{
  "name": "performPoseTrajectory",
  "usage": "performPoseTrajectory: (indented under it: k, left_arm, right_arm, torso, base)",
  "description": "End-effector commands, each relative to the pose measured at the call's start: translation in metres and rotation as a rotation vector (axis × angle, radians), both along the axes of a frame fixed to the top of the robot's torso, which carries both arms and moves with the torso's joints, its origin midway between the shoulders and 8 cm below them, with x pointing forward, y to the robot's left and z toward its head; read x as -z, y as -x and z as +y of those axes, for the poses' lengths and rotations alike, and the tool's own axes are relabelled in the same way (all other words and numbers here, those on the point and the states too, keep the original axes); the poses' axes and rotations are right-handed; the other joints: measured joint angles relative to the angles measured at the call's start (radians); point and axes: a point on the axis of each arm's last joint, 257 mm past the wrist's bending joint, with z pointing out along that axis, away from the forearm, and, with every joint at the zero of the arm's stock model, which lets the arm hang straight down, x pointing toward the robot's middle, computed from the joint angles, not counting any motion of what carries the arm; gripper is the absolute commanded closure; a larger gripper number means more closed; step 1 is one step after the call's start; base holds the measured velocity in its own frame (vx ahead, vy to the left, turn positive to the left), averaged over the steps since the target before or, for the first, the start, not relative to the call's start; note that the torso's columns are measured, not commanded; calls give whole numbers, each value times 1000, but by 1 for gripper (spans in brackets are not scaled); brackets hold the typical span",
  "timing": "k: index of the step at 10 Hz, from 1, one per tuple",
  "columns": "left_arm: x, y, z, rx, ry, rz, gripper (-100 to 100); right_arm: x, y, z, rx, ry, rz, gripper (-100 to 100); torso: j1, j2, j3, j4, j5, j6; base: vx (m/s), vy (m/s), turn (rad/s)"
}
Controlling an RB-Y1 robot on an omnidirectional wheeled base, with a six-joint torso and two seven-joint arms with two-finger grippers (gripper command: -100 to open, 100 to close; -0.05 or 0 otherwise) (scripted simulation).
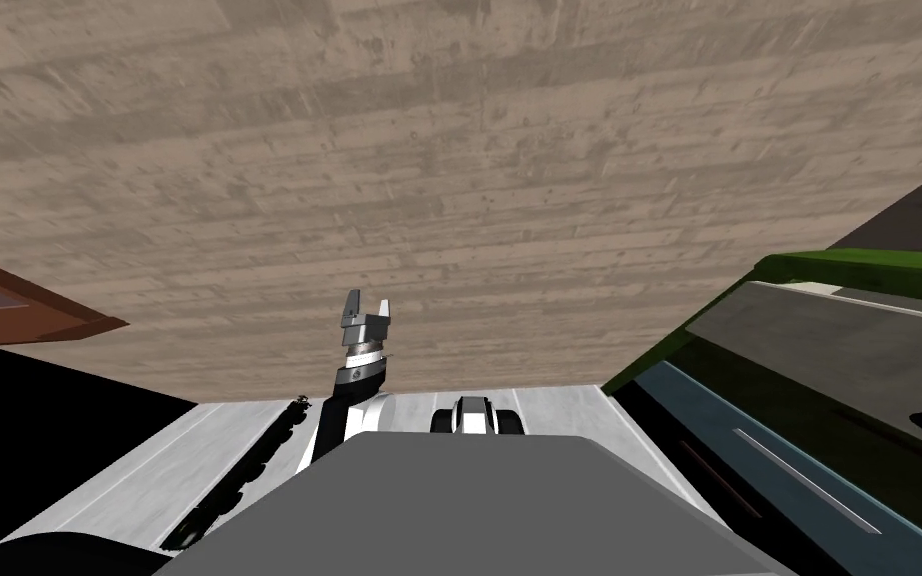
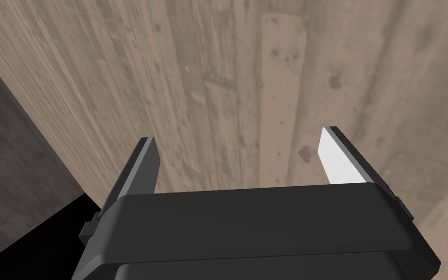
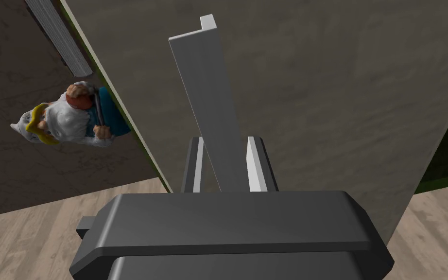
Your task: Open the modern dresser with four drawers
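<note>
We find the right gripper [image 3: 225, 146] pinching a grey bar handle [image 3: 208, 92] near its nearer end, fingers pressed on its sides. The handle's long axis runs ahead of the fingers toward the hand's 11 o'clock, along the grey-brown drawer front [image 3: 315, 97]. We judge the coming pull must go square off that face, and the right arm has it. A gnome figure [image 3: 67, 119] lies at that hand's 10 o'clock, past the drawer's edge. The left gripper [image 1: 367, 312] is raised over the wood floor [image 1: 449, 150], fingers spread and holding nothing. The green-framed dresser [image 1: 809, 268] lies at its 3 o'clock, well apart.
</note>
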Motion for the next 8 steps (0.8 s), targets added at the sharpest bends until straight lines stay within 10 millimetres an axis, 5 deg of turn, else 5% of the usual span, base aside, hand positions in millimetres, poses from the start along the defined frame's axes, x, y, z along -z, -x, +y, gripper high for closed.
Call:
performPoseTrajectory:
  k: [1,2,4,8]
  left_arm:
    - [0,0,0,0,0,0,0]
    - [0,0,0,0,0,0,0]
    - [0,0,0,0,0,0,0]
    - [0,0,0,0,0,0,0]
  right_arm:
    - [0,-9,3,-36,-1,-2,100]
    - [-13,-11,-2,-40,1,-1,-100]
    - [-24,-13,-5,-51,0,-1,-100]
    - [-46,-19,-10,-75,1,-2,-100]
  torso:
    - [3,0,0,0,-1,1]
    - [3,2,2,0,0,0]
    - [-9,3,2,1,-2,-2]
    - [4,1,0,0,2,-2]
  base:
    - [87,227,-163]
    - [67,125,-107]
    - [47,-3,-53]
    - [39,7,-59]
